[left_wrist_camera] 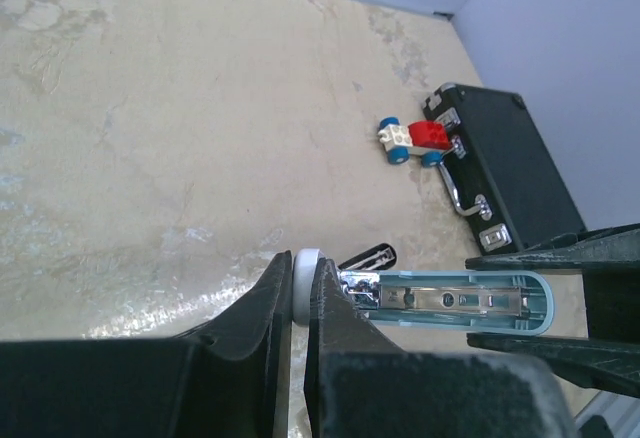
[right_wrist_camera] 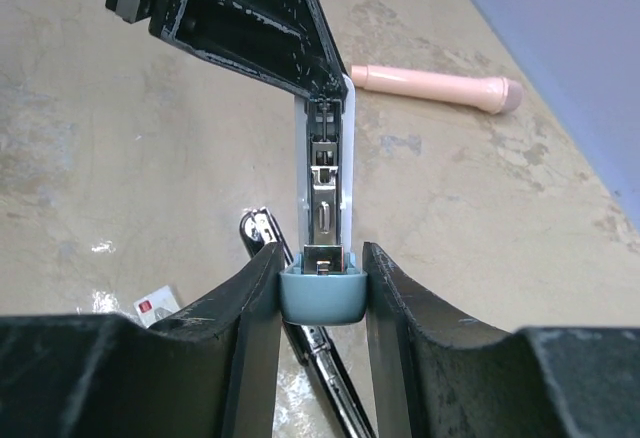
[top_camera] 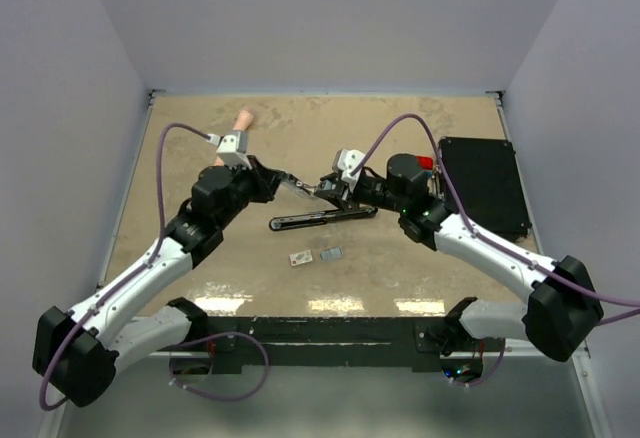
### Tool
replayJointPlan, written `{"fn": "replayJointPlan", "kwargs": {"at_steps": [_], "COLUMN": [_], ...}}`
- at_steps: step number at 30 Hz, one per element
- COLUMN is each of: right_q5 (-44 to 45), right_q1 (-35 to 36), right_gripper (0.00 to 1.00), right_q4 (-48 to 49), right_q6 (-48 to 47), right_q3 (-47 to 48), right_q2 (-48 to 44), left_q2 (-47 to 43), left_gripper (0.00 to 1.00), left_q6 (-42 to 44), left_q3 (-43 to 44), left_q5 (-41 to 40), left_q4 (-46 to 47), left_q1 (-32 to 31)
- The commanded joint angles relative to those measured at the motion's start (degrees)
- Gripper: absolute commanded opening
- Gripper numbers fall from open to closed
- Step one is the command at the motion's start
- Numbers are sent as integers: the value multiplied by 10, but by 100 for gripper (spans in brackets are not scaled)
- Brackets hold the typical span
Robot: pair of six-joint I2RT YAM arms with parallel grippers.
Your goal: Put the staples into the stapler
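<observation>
The table [top_camera: 420, 118] has a mottled tan top, glossy enough to throw bright glare along its near edge, and plain pale walls [top_camera: 320, 18] enclose it on three sides. Above the middle, the right gripper [right_wrist_camera: 320, 258] is clamped on the rounded end of the blue stapler [right_wrist_camera: 326, 198], which lies open with its metal channel showing. The left gripper [left_wrist_camera: 303, 263] is pinched almost closed on the thin white edge at the stapler's other end. A long black stapler [top_camera: 320, 218] lies flat on the table beneath them. Nearer the arms, the staples box [top_camera: 299, 257] and the grey-blue block [top_camera: 331, 254] sit just beside each other. A black case [top_camera: 483, 186] lies along the right edge with a toy car [left_wrist_camera: 415, 141] beside it, and a peach cylinder [top_camera: 243, 118] lies far left.
</observation>
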Motion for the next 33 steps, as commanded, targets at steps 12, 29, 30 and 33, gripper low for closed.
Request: {"fn": "replayJointPlan", "kwargs": {"at_steps": [12,29,30,33], "right_q5": [-108,-114,-111,-114], "right_q1": [-81,-102,-102,-102], "right_gripper": [0,0,0,0], "right_q4": [300,390,369,286], "right_q6": [121,170,148,116], "right_q3": [-130,-188,-172,-132], "right_q2": [-126,-161,-165,-165], "left_q2": [-108,-103,-108,-122], "left_gripper": [0,0,0,25], "left_q6": [-294,-423,-367,-269], "left_q3": [-161,-215,-205,-178], "left_q5": [353,410,409,384], "left_q4": [281,405,372,254], "left_q1": [256,282,281,282]}}
